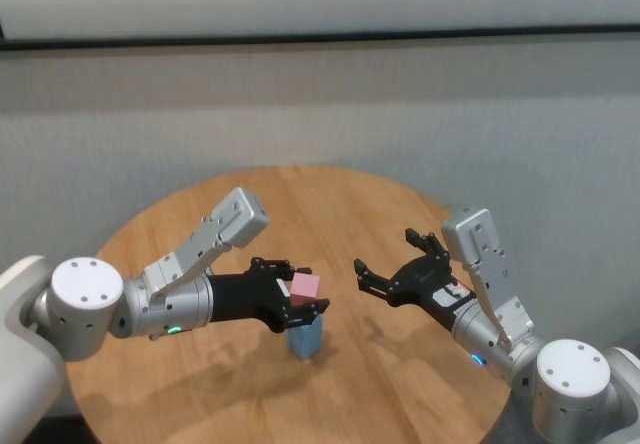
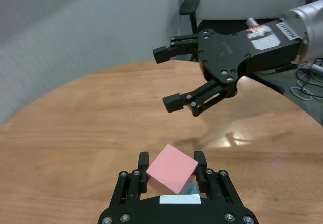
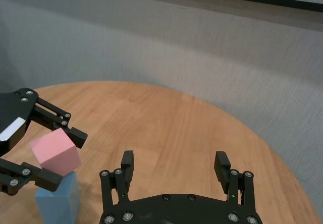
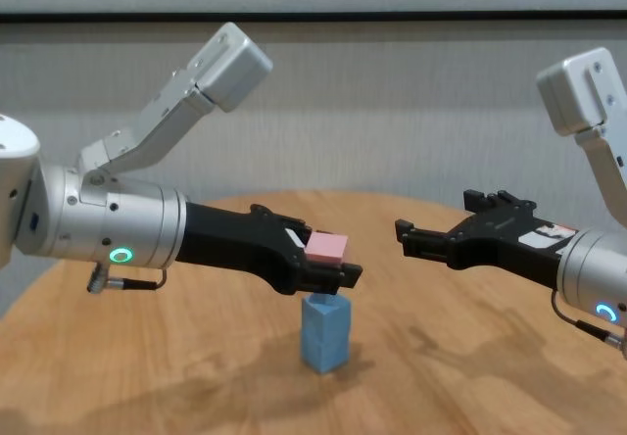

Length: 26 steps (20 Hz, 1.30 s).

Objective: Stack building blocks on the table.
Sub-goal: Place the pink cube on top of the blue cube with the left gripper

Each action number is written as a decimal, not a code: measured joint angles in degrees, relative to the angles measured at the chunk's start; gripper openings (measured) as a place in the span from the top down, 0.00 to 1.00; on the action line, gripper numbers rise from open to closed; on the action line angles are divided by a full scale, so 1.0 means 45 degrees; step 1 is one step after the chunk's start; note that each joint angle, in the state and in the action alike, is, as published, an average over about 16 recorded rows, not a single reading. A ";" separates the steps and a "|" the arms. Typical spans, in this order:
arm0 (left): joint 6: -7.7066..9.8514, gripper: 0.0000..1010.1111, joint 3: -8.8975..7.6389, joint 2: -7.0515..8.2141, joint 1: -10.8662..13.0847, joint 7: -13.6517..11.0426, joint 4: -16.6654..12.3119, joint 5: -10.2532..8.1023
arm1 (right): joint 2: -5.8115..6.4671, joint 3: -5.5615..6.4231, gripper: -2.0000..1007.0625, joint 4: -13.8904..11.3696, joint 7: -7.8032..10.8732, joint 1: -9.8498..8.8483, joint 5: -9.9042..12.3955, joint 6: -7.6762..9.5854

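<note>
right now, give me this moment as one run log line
left end effector: holds pink block above blue stack | right end effector: open, empty, off to the side | table

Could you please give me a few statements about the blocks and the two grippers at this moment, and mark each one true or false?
1. The left gripper holds the pink block. True.
2. The pink block already rests flat on the table. False: it is held in the air, just above the blue stack.
3. The right gripper is closed around a blue block. False: it is open and holds nothing, off to the right of the stack.
4. The blue stack stands upright on the table. True.
5. The right gripper touches the pink block. False: there is a clear gap between them.
</note>
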 joint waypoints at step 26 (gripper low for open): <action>0.0098 0.44 0.0119 -0.0122 -0.0016 0.0024 0.0350 -0.0122 | 0.0000 0.0000 0.00 0.0000 0.0000 0.0000 0.0000 0.0000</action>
